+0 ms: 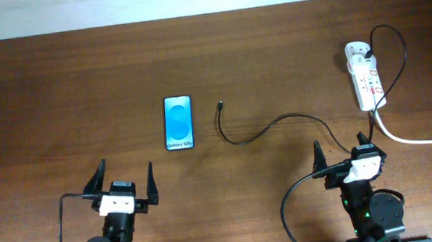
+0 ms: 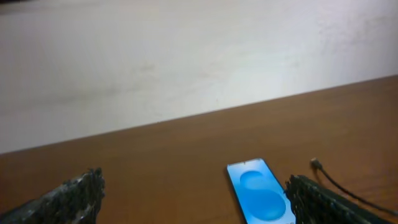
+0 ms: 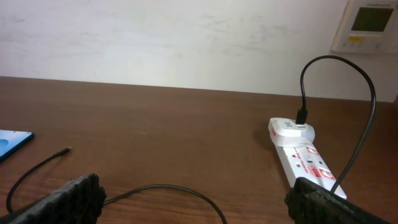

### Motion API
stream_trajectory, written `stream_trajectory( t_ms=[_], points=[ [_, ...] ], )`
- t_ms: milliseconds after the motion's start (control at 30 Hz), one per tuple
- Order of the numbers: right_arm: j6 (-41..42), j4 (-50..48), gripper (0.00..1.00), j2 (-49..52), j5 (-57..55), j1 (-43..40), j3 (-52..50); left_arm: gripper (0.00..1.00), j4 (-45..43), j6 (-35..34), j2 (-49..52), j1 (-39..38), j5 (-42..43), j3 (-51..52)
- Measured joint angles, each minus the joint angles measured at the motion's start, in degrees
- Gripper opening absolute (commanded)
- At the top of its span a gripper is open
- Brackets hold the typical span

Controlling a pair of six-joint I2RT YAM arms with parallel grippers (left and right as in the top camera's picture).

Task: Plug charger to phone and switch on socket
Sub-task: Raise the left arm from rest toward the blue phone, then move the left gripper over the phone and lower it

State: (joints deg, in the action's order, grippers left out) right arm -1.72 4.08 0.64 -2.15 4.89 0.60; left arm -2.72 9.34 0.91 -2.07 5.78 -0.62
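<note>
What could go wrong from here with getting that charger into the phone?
The charger's plug tip is tiny and lies flat, so a pinch may miss or skew it. The phone lies loose and may slide when pushed. The cable passes by the right gripper, so reaching for the socket could snag it.

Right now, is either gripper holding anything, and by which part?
Nothing is held. The left gripper and right gripper are both open and empty; the charger lies untouched.
</note>
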Motion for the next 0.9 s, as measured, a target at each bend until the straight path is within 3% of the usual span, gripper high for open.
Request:
stream_trajectory(
  t_ms=[267,633,700,900],
  points=[
    [0.0,0.0,0.98,0.0,0.0,0.0,0.0,0.99,-8.5,0.0,12.2,0.0,-0.2,-3.9],
    [0.0,0.0,0.98,0.0,-0.2,0.0,0.0,0.99,-8.5,-0.2,42.2,0.0,1.1,-29.4],
    [0.0,0.0,0.98,0.0,-0.3,0.0,0.0,0.99,-6.5,-0.3,46.4,0.0,3.1,-34.3],
    [0.0,0.0,0.98,0.0,-0.4,0.0,0.0,0.99,10.7,-3.7,61.8,0.0,6.2,-54.7]
  ],
)
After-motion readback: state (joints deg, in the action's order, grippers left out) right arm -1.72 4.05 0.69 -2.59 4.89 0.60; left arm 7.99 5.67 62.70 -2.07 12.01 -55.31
